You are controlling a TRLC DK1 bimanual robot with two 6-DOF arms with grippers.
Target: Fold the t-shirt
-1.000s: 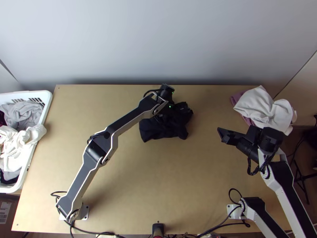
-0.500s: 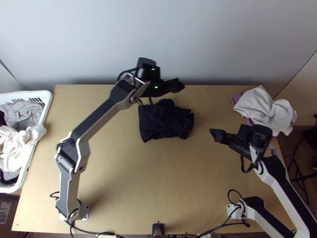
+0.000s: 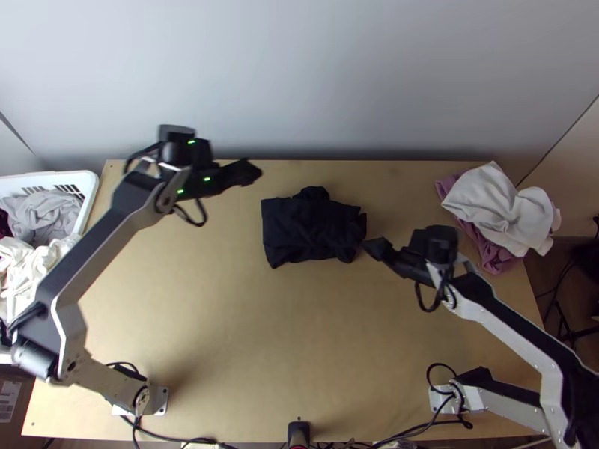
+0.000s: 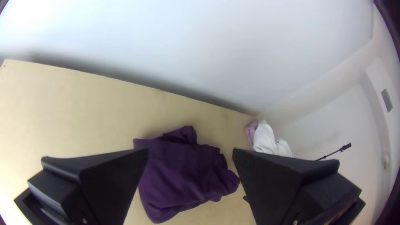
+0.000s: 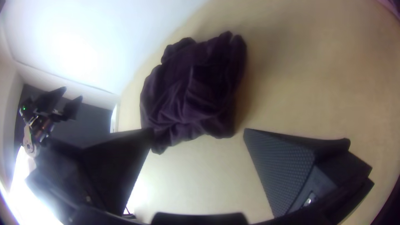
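The dark t-shirt (image 3: 311,228) lies as a compact, roughly rectangular bundle near the table's back middle, a small lump at its back edge and its right end rumpled. Left of it in the top view, above the table's back part, is my left gripper (image 3: 251,171). Its wide fingers stand apart in the left wrist view, the gripper (image 4: 190,152) holding nothing, with the shirt (image 4: 183,175) farther off. My right gripper (image 3: 369,245) is close by the shirt's right end. The right wrist view shows that gripper (image 5: 198,131) open, the shirt (image 5: 193,87) beyond its fingertips.
At the table's back right lie a white cloth (image 3: 490,206) and a mauve cloth (image 3: 494,258), bunched together. A white basket (image 3: 88,196) of clothes stands at the left, partly behind the left arm. A wall rises behind the table's back edge.
My left gripper has come off the shirt and moved far to the left, uncovering the shirt. My right gripper has moved left, closer to the shirt's right end.
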